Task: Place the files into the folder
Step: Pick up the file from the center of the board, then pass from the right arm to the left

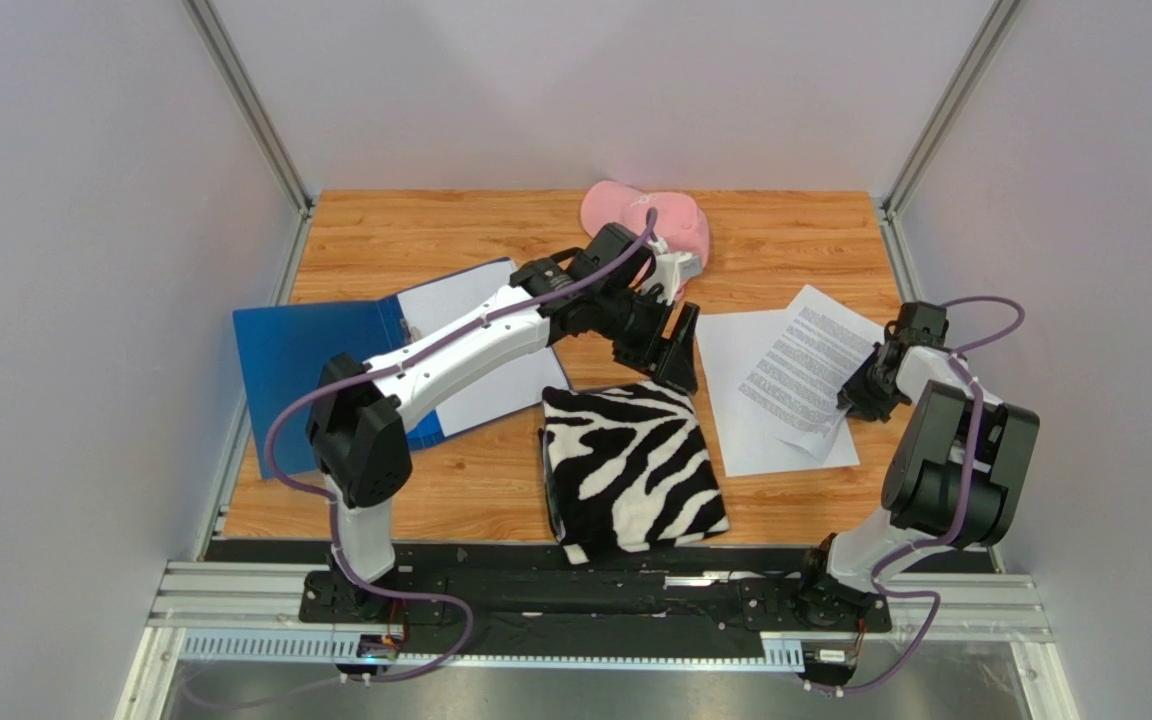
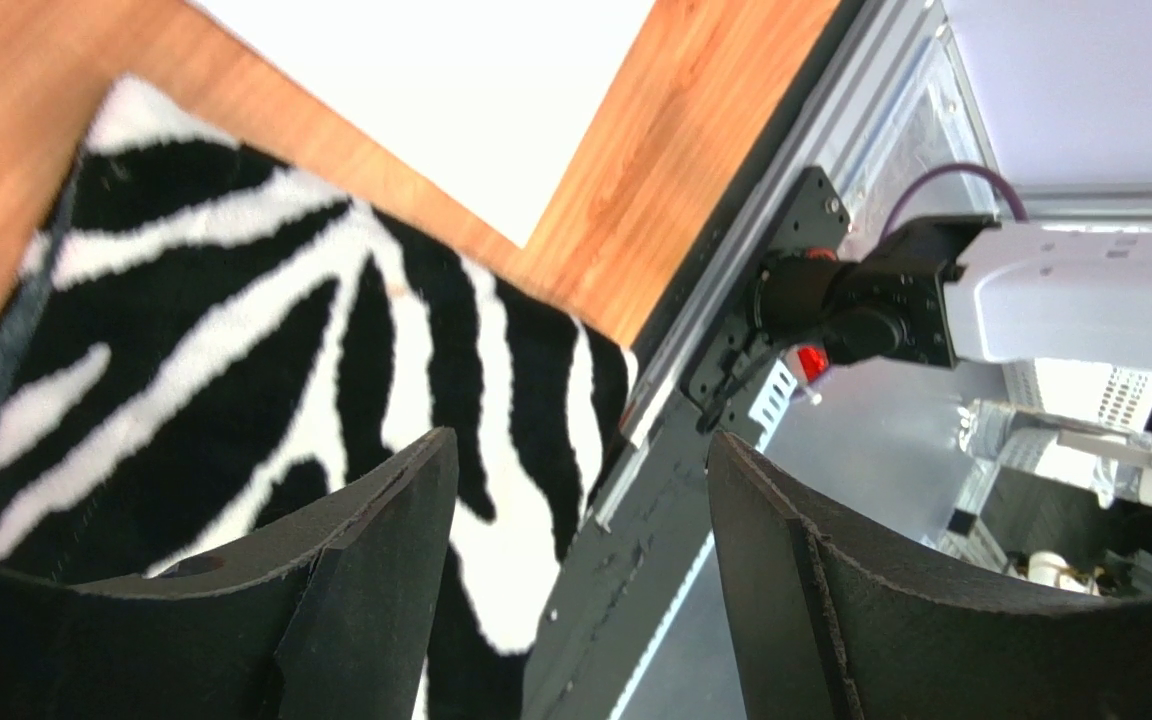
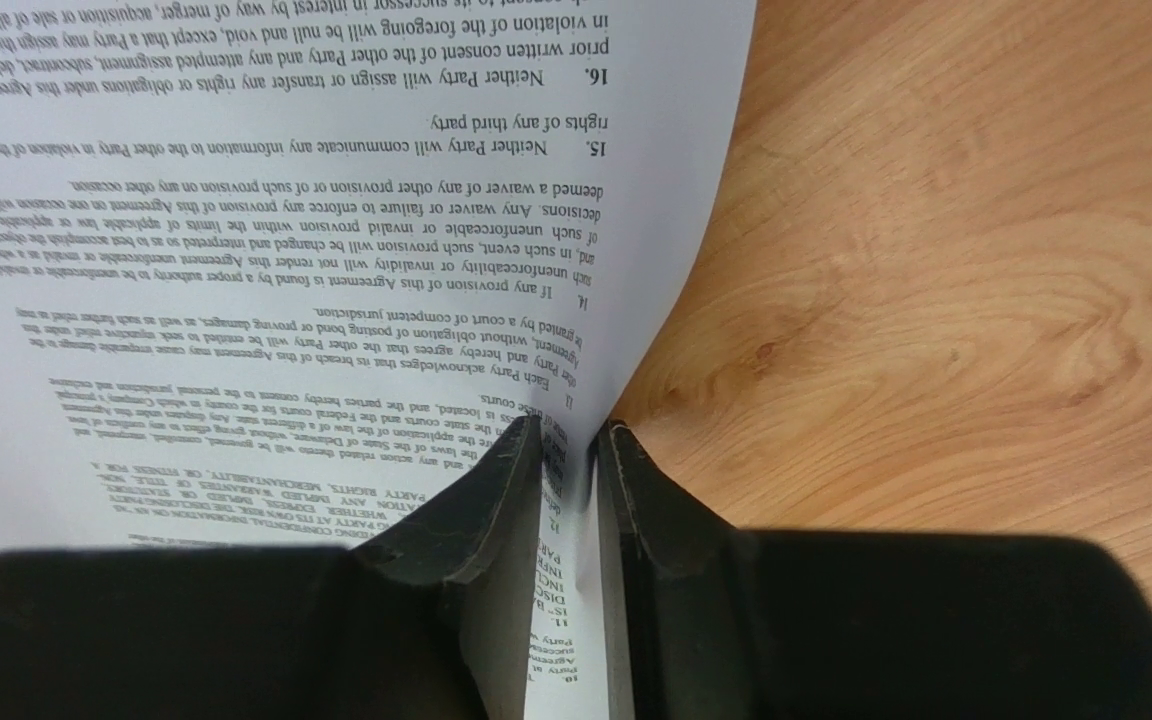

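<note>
At right, the right end effector (image 3: pixel 569 438) pinches a curled, densely printed white file (image 3: pixel 312 210); left end effector (image 2: pixel 579 447) open.

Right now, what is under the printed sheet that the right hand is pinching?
Another white sheet pokes out beneath the printed sheet, both on the wooden table. The right hand grips its edge. Whether more pages lie between is covered.

The folder (image 1: pixel 297 360) lies open on the left of the table (image 1: pixel 387 225). The folded cloth (image 1: pixel 632 465) sits at the near middle, with the files (image 1: pixel 778 375) overlapping one another to its right. A small object (image 1: pixel 680 225) rests at the far edge, behind the cloth. The files' right edge runs between the fingers of the right gripper (image 1: pixel 850 402). The left gripper (image 1: pixel 672 353) hangs over the cloth's far corner.
</note>
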Motion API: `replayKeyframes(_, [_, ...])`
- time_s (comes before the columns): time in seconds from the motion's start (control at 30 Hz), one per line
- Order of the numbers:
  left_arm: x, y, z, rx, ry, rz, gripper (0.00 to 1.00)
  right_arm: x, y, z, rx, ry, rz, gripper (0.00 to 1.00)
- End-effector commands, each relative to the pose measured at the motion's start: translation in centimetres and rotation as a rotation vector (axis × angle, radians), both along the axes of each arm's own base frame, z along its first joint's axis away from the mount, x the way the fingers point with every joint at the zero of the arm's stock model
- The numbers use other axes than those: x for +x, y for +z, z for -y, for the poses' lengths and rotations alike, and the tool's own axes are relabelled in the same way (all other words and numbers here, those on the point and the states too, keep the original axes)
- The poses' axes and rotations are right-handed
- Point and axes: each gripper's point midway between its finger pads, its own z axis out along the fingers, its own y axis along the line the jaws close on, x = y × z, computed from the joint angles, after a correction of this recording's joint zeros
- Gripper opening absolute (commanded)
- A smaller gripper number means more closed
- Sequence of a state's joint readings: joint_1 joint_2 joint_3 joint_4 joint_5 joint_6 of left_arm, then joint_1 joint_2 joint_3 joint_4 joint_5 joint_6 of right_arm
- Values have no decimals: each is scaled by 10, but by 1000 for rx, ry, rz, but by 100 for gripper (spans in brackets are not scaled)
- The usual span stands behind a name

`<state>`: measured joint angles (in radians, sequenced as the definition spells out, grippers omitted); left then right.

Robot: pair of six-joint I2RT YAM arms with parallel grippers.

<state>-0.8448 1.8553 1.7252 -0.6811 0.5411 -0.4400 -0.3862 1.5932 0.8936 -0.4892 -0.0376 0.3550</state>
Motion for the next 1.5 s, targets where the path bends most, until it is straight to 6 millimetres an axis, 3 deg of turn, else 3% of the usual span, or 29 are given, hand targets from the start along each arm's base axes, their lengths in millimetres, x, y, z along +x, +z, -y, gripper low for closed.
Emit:
replayKeyframes(0.0, [13,7,16,-19,-29,60,71,21,21,-7,45,20,67,21])
replayKeyframes(0.23, [34,-4,40,-36,-71,200,72,25,29,-10,69,31,76,19])
replayKeyframes(0.33, [38,-17,57,-25,-102,306,72,25,28,-15,99,36,74,20])
replayKeyframes(0.37, [42,-33,62,12,-101,330,72,24,25,-16,110,34,65,20])
replayKeyframes(0.43, [39,-38,79,27,-147,427,72,26,24,-20,129,42,62,19])
replayKeyframes(0.47, [44,-51,84,68,-160,488,72,24,22,-21,140,43,53,19])
replayKeyframes(0.63, [37,-57,123,60,-215,778,73,27,22,-28,188,47,49,19])
replayKeyframes(0.77, [32,-85,147,67,-296,869,73,24,22,-30,217,45,37,19])
replayKeyframes(1.03, [13,-144,164,167,-450,922,73,20,31,-29,229,43,32,19])
replayKeyframes(1.3, [35,-154,174,234,-358,1047,69,16,32,-32,256,44,40,18])
replayKeyframes(1.47, [35,-156,179,248,-362,1082,61,19,35,-32,266,44,50,17])
